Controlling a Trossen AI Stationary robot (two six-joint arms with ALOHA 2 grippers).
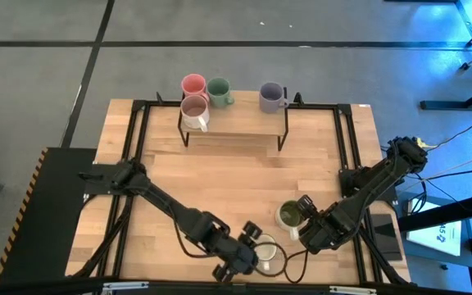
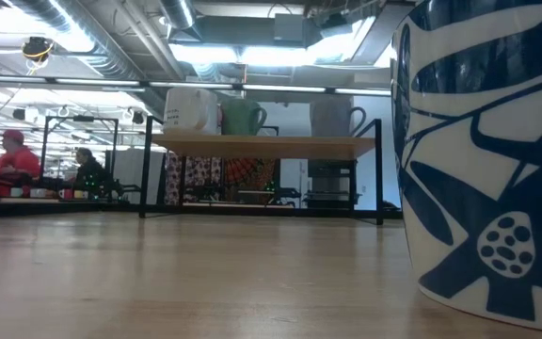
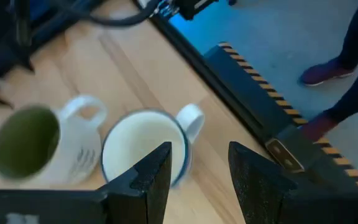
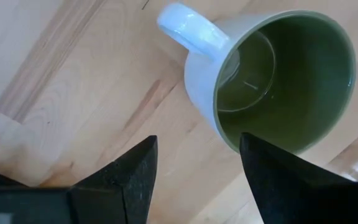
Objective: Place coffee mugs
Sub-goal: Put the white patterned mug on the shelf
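Note:
An olive-green-lined mug and a white mug with a blue pattern stand upright on the table near its near edge. My right gripper is open just right of the olive mug, whose handle points toward the table's near edge. My left gripper is open beside the white mug, with the mug's handle beyond the gap between its fingers. On the far shelf stand a pink mug, a teal-green mug, a lavender mug and a white mug with a mauve inside.
The black-framed wooden shelf has bare room between the white-mauve mug and the lavender mug. The white-blue mug fills the right of the low view. Black rails run along the table's sides. A person's legs and shoes stand beyond the table's near edge.

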